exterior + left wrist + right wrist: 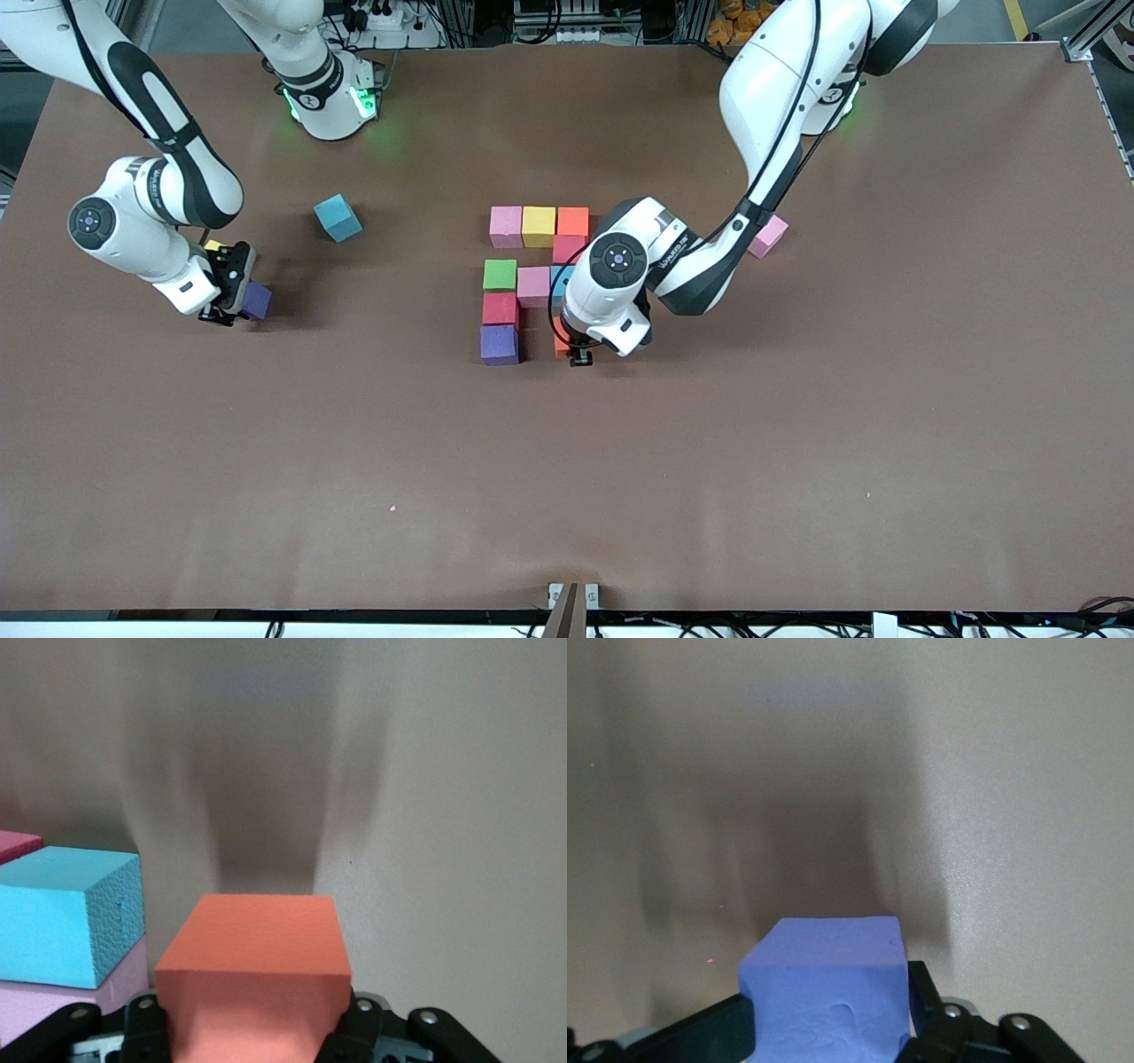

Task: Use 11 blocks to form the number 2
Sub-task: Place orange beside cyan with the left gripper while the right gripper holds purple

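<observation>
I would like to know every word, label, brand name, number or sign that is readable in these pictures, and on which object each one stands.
No text can be read with certainty.
White left arm: a thin line of dark print on the wrist link, too small to read.
White right arm: a similar line of print, too small to read.
Small matte foam cubes: plain coloured faces, no print.
Brown table cover: no markings.
Both wrist views: no text.

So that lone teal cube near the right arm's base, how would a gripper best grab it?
From straight above, fingers on two opposite flat sides. The teal cube sits alone on the table with bare space on every side, so any pair of faces is free. It lies turned a little against the table's edges, so the gripper would likely need to twist to match its faces.
</observation>
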`<state>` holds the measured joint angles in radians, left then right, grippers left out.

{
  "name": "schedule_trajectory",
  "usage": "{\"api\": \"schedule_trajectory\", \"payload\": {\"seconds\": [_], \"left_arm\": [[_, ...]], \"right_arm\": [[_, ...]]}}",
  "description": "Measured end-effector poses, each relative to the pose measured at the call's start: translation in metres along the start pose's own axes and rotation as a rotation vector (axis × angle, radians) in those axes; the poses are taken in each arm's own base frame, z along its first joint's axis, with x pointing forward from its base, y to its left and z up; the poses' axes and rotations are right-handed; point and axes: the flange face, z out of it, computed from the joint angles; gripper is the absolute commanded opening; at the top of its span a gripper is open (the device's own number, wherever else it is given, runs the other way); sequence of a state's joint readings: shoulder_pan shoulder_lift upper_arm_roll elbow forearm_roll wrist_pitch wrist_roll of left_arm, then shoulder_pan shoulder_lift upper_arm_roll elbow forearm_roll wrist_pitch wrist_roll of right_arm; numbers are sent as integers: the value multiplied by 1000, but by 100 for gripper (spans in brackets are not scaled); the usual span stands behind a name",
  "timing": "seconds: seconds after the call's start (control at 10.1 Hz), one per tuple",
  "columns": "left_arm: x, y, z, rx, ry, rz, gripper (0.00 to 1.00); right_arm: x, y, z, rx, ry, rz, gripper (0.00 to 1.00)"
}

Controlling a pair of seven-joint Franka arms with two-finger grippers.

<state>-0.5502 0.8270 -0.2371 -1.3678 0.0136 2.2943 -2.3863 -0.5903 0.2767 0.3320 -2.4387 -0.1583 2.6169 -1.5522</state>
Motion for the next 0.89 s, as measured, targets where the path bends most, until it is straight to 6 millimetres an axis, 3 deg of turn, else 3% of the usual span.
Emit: {"api": "schedule_trajectory", "payload": {"seconds": [0.1,0.5,0.89], "left_arm": [[0,1,1,-3,-3,-1,18],[-1,2,3,-8,-9,-1,18],[-1,3,2,-13,-13,-2,18]], "right_arm": [[0,3,-2,-15,0,0,42],[3,8,-11,-39,-4,-7,41],[54,32,-51,-134,4,-3,41]]}}
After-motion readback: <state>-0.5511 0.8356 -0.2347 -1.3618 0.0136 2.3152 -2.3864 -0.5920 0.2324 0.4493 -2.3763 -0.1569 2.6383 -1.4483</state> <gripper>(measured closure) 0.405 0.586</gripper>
